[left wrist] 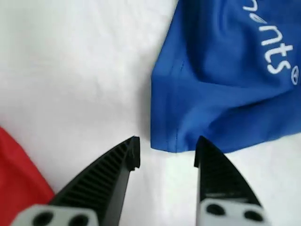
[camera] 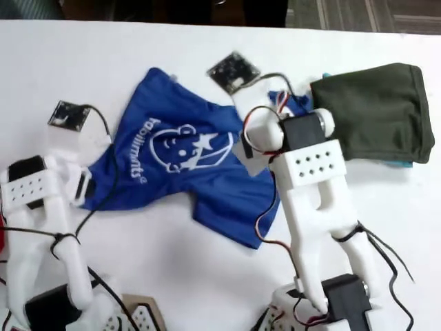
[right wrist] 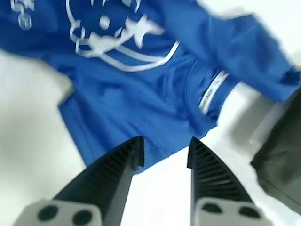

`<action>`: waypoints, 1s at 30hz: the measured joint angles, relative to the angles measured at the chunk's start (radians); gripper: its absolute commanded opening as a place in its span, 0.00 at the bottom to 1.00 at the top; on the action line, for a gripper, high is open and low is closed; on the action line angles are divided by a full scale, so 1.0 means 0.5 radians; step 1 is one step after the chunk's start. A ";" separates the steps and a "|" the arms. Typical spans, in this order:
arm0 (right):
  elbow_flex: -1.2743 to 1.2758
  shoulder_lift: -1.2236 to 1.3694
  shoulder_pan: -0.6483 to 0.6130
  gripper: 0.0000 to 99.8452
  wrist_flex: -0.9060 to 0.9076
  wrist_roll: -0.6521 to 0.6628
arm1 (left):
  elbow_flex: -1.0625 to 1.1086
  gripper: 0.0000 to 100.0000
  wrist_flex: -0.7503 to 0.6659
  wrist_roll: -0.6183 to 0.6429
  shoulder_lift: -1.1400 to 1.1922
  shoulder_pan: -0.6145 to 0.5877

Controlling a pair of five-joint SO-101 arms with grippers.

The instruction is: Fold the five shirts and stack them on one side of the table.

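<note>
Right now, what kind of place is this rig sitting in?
Probably a lab bench for a folding test, not a home: a white table, the left arm and right arm with loose wiring, a blue shirt spread out and a folded green shirt at one side.

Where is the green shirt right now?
In the high view, the green shirt lies folded at the far right of the table, beside the blue shirt.

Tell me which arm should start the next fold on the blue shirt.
Left, probably. The left hand, open, has a corner of the blue shirt right at its fingertips, ready to pinch. The right hand, also open, hangs over the shirt's edge near the collar, with no corner lined up.
</note>
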 measured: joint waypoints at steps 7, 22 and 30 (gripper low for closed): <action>0.555 -0.126 -0.163 0.16 -0.249 0.034 | 0.227 0.21 -0.068 -0.058 0.009 0.055; 1.633 -0.304 -0.227 0.22 -0.690 0.288 | 0.319 0.21 -0.396 0.021 0.331 0.064; 1.909 -0.304 -0.064 0.22 -0.927 0.288 | 0.129 0.21 -0.328 0.058 0.546 0.061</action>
